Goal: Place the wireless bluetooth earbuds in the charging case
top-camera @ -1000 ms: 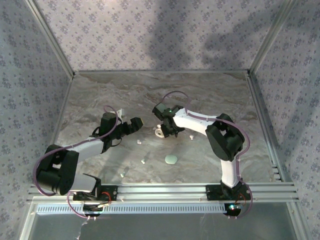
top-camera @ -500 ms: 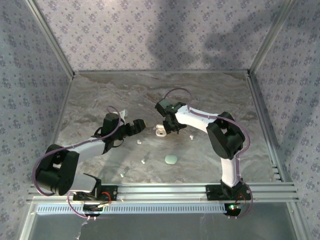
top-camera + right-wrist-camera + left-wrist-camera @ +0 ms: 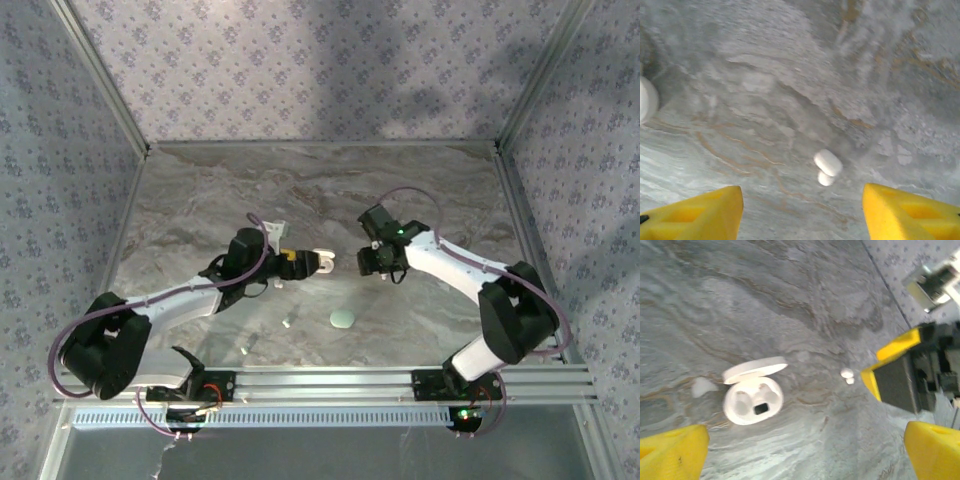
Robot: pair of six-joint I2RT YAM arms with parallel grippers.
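The white charging case (image 3: 320,262) lies open on the marble table (image 3: 200,200), lid up and both sockets empty in the left wrist view, charging case (image 3: 752,397). My left gripper (image 3: 300,264) is open just left of it, and its yellow fingers (image 3: 670,452) are spread wide with nothing between them. One earbud (image 3: 827,164) lies on the table ahead of my open right gripper (image 3: 802,215), a little right of the case. That earbud (image 3: 847,374) also lies beside the right gripper (image 3: 368,262). Two more earbuds (image 3: 286,323) (image 3: 245,351) rest nearer the front.
A shut mint oval case (image 3: 342,319) sits in front of the white one. Patterned walls with metal posts close off the table's back and sides. An aluminium rail (image 3: 330,380) runs along the near edge by the arm bases.
My left gripper has reached right, up to the white case. My right gripper has drawn away from the case to the right and now stands over an earbud. The case stayed put.
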